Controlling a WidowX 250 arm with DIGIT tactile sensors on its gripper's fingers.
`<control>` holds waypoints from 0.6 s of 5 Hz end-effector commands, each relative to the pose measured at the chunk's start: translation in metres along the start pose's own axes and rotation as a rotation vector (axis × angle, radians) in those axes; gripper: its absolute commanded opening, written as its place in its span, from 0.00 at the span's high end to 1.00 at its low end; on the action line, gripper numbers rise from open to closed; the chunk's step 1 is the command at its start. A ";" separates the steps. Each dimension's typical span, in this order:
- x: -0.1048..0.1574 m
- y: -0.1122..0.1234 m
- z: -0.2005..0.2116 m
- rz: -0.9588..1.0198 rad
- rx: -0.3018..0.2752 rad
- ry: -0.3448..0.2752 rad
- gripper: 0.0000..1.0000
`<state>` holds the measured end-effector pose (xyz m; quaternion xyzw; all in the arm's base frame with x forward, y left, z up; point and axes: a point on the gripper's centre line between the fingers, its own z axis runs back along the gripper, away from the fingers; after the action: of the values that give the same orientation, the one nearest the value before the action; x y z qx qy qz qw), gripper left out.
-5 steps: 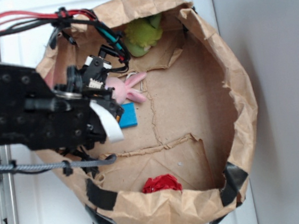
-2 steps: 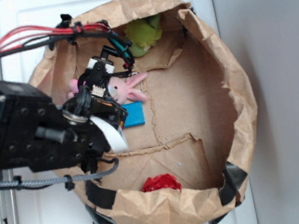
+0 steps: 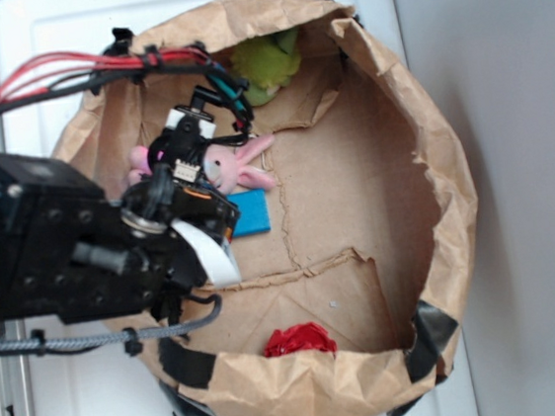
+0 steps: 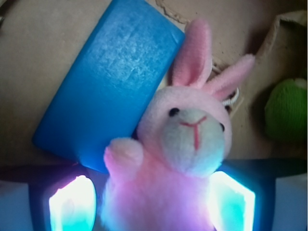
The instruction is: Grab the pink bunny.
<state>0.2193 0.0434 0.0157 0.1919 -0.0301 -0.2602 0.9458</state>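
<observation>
While the black robot gripper [image 4: 151, 202] hangs low over the box floor, its two glowing fingers [image 4: 72, 204] stand apart on either side of the small fluffy pale-pink plush bunny [image 4: 185, 144], whose body lies between them; whether they touch it cannot be told. Just beside the bunny lies a flat blue rectangular block [image 4: 108, 82]. Both rest on the cardboard floor of a crumpled brown paper-walled bin [image 3: 445, 190], together with a lime-green plush toy [image 3: 267, 62] at the far wall and a red wrinkly lump [image 3: 299, 340]. Since 0.4 s ago the arm has barely shifted.
</observation>
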 end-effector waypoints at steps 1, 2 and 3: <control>0.006 0.002 -0.014 -0.009 -0.023 0.005 0.00; 0.017 0.012 -0.014 0.005 -0.030 -0.001 0.00; 0.017 0.015 -0.012 0.058 -0.034 -0.005 1.00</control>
<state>0.2448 0.0446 0.0174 0.1872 -0.0424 -0.2537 0.9480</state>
